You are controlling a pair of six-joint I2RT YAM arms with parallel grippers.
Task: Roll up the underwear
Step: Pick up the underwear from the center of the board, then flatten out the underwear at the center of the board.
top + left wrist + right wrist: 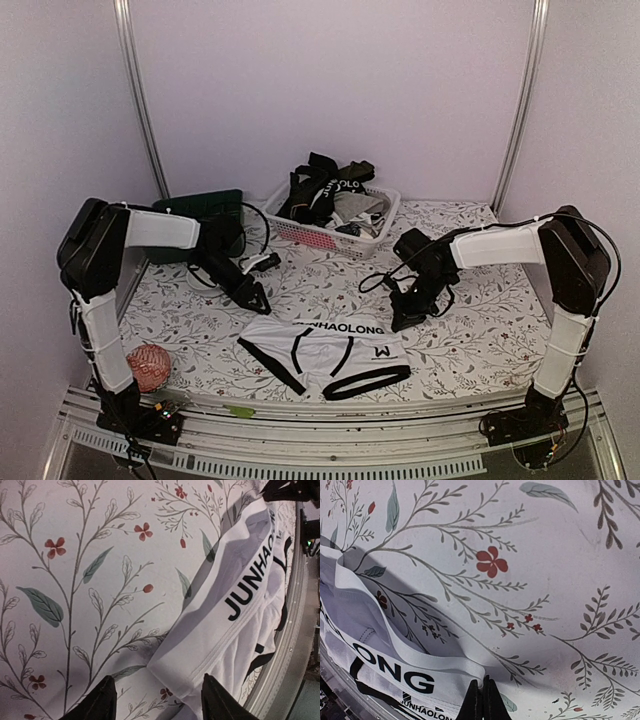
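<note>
The white underwear (325, 352) with black trim is laid flat at the middle of the table's (490, 300) near edge. The left gripper (258, 297) is closing over the left waistband corner. The right gripper (405, 318) is clenched at the right corner; whether cloth is pinched cannot be told.

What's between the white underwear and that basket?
Only bare flowered tablecloth lies between the white underwear and the basket; the top view shows it.

Even, pinkish light; soft shadow beside the white underwear (235, 645); sharp focus.
</note>
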